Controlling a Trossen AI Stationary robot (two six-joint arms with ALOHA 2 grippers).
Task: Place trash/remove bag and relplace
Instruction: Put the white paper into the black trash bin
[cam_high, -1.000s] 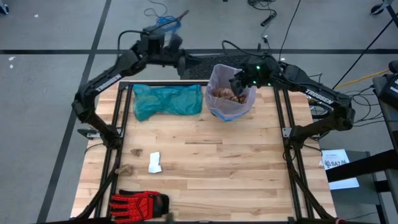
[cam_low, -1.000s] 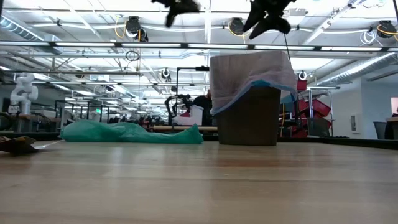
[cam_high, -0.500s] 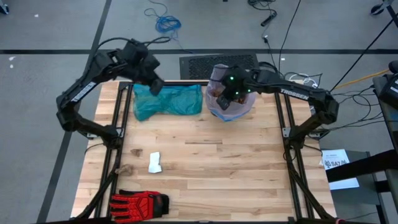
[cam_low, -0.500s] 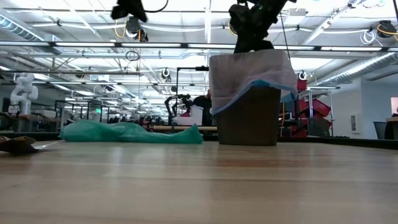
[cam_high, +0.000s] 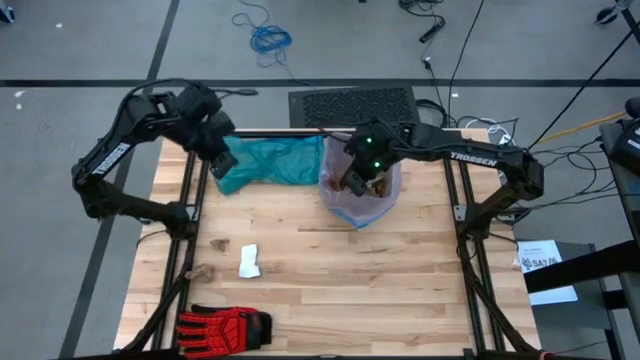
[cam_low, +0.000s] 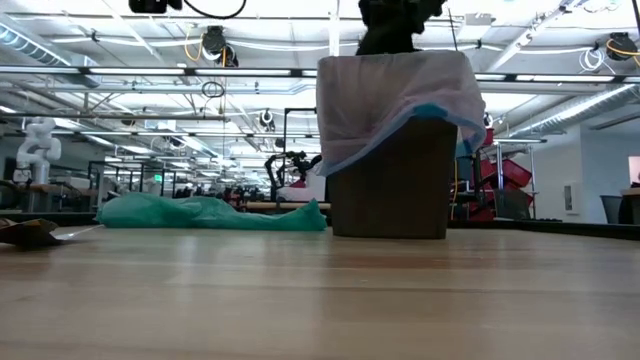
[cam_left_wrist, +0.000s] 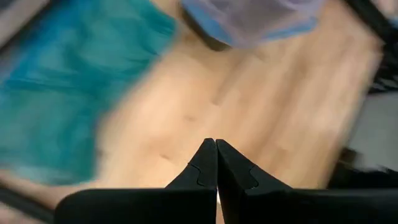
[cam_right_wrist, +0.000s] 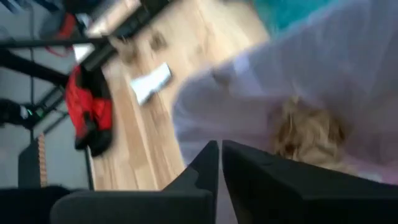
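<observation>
The bag (cam_high: 378, 200), a pale pink-lavender liner with a blue hem, lines a dark brown bin (cam_low: 390, 190) that stands upright on the table at the far middle. Brown trash (cam_right_wrist: 308, 134) lies inside it. My right gripper (cam_high: 352, 182) reaches into the bin's mouth at its left side and is shut on the bag. A teal-green bag (cam_high: 275, 162) lies flat left of the bin. My left gripper (cam_high: 224, 160) hangs shut and empty above that bag's left end, its fingertips (cam_left_wrist: 216, 144) together. My right gripper pinches the bag's rim (cam_right_wrist: 208, 130) on the left side of the bin's mouth between its two fingers. It comes slanting down from the table's right and far side. How many layers it holds, I cannot tell. The bag stays draped over the bin (cam_low: 390, 100).
A red and black glove (cam_high: 225, 326) lies at the near left edge. A crumpled white paper (cam_high: 249, 261) and brown scraps (cam_high: 200, 271) lie at the left. The table's middle and right side are bare wood (cam_high: 400, 290).
My left gripper has swung from beyond the table's far edge toward the left, over the teal bag's left end, and tipped downward. My right gripper has gone down into the bin's mouth and toward the left and near edges. The bin with its bag has slid that way.
</observation>
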